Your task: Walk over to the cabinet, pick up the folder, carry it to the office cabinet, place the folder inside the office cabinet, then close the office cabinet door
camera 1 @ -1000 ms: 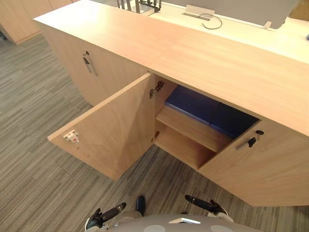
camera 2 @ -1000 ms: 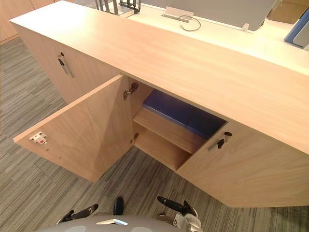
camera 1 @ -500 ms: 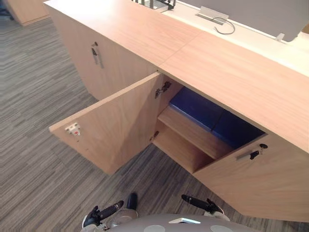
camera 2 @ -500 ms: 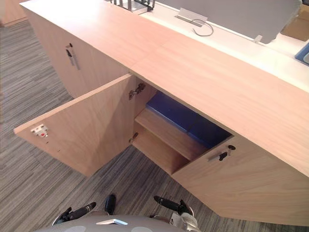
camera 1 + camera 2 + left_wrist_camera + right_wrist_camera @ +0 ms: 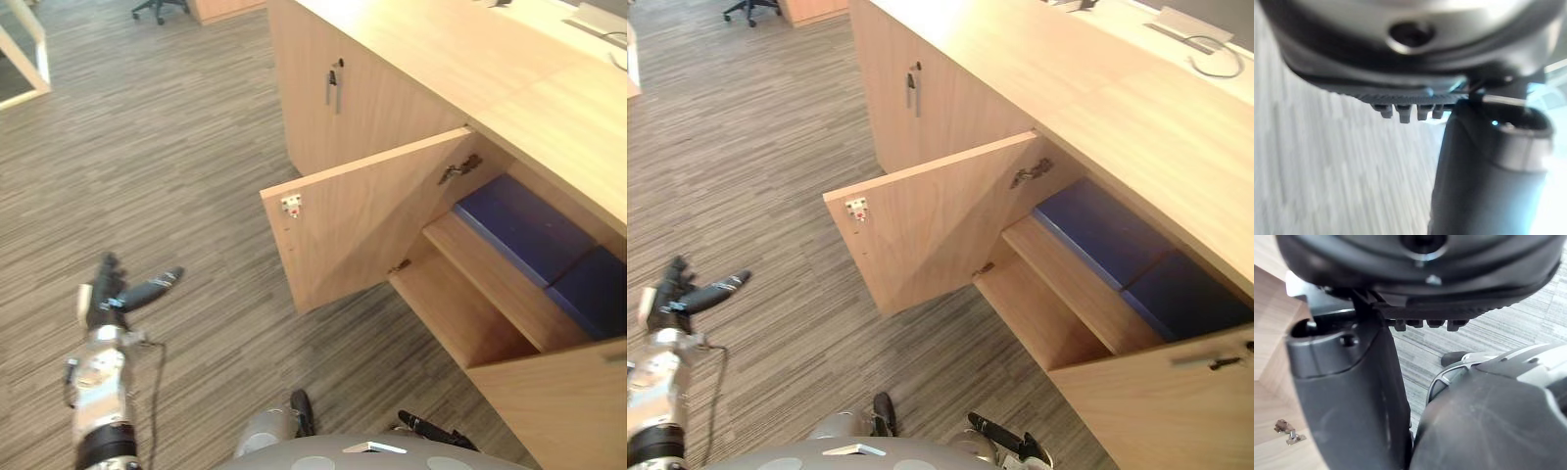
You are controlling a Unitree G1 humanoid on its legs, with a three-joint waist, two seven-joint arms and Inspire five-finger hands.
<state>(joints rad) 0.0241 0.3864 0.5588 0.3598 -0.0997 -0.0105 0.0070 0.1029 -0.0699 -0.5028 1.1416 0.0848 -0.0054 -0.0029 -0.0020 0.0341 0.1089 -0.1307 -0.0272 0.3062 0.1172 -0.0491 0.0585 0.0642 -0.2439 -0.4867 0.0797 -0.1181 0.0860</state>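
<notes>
View has swung left; left hand (image 5: 122, 292) is now raised well left of the open cabinet door (image 5: 372, 220), fingers straight, empty; right hand (image 5: 1004, 436) low, slack, empty; blue folder (image 5: 524, 220) on the shelf (image 5: 490, 284) behind that door, so closing looks next.

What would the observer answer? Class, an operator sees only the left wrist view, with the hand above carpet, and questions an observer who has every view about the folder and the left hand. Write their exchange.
Operator: Where is the folder?
Observer: The blue folder lies flat on the upper shelf inside the office cabinet.
Operator: Is my left hand near it?
Observer: No. The left hand is open over the carpet, apart from the cabinet door, which stands wide open between the hand and the shelves.
</notes>
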